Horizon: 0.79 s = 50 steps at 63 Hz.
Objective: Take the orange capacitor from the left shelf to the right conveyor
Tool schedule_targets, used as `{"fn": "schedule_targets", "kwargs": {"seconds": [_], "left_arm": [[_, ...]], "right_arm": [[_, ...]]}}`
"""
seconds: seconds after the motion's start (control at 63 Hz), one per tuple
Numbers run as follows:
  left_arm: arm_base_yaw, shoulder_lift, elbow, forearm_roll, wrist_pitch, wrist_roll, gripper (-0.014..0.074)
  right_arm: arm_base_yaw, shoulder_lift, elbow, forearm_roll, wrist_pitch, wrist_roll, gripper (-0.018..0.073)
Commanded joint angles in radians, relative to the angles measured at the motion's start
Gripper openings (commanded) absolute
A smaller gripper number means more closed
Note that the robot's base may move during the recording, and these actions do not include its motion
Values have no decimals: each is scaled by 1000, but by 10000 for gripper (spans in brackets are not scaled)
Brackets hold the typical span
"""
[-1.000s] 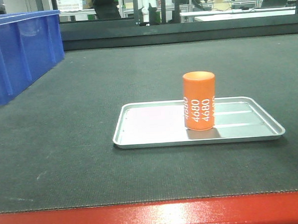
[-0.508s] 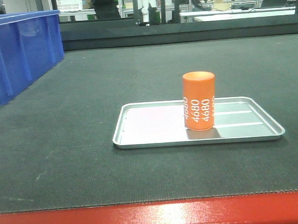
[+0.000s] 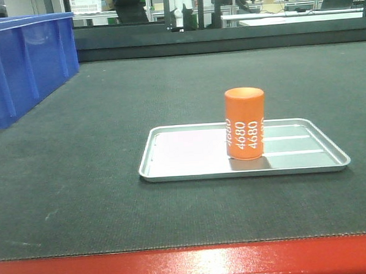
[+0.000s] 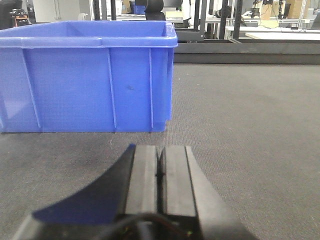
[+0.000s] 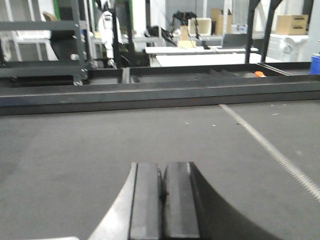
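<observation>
The orange capacitor [image 3: 245, 123] stands upright in a shallow silver tray [image 3: 172, 156] on the dark conveyor belt [image 3: 111, 177], whose red front edge [image 3: 190, 265] runs along the bottom of the front view. My left gripper [image 4: 160, 150] is shut and empty, low over the belt, pointing at a blue bin [image 4: 85, 80]. My right gripper [image 5: 162, 167] is shut and empty over bare belt [image 5: 65, 165]. Neither gripper shows in the front view. The left shelf is out of view.
The blue plastic bin [image 3: 19, 66] stands at the belt's back left. A dark metal rail [image 3: 227, 39] runs along the belt's far side, also in the right wrist view [image 5: 160, 92]. A white line [image 5: 270, 150] crosses the belt at the right.
</observation>
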<state>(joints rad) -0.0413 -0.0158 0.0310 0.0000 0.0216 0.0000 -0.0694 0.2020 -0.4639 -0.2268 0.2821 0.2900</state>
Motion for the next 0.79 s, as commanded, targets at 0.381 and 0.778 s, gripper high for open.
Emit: {"fn": "schedule_targets", "kwargs": {"seconds": [0.381,0.778], "left_arm": [[-4,-9,-6,-6,-81,0,-105],[-4,-9,-6,-6,-81,0,-105]], "right_arm": [[94,-219,487,99,-478,10,50],[94,-220,497,387,-435,-326,50]]}}
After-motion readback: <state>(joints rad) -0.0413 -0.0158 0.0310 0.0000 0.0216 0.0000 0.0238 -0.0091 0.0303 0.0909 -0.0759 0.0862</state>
